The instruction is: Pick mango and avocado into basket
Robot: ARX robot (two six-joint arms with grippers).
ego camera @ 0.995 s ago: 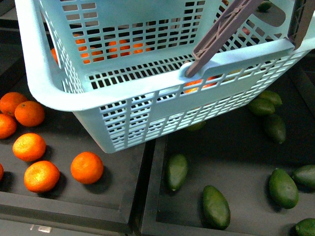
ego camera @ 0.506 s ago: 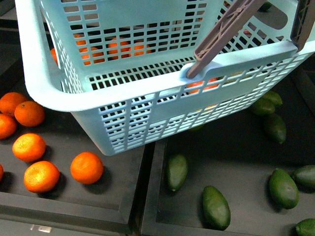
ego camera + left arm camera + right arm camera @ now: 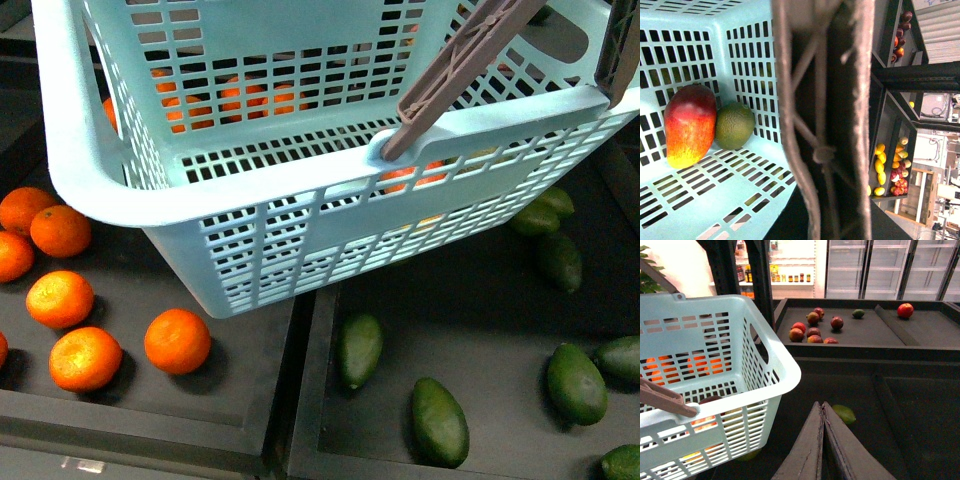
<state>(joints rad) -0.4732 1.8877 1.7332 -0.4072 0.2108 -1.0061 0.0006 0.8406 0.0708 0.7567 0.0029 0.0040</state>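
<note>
- Both fruits look already delivered: the mango (image 3: 690, 125) and the avocado (image 3: 735, 125) lie side by side, touching, on the slotted floor of the basket (image 3: 110, 190), against one of its walls.
- Held aloft and tilted, the basket hangs over the dark display trays; the front view shows its brown handle (image 3: 455, 75) raised.
- Close against the left wrist camera runs that handle (image 3: 825, 120), so I judge the left gripper to be carrying it, though its jaws are hidden and I cannot tell how they stand.
- Pressed together and holding nothing, the right gripper (image 3: 823, 412) points over a tray beside the basket, a loose green fruit (image 3: 844, 414) lying just beyond its tip.
- Below the basket, oranges (image 3: 177, 341) fill the left tray and spare avocados (image 3: 439, 421) the right one.
- Judged from this, picking is finished and the step in hand is carrying or settling the loaded basket.
- Next, the move calls for keeping the basket level enough that the fruits do not roll, and lowering it clear of the produce underneath.
</note>
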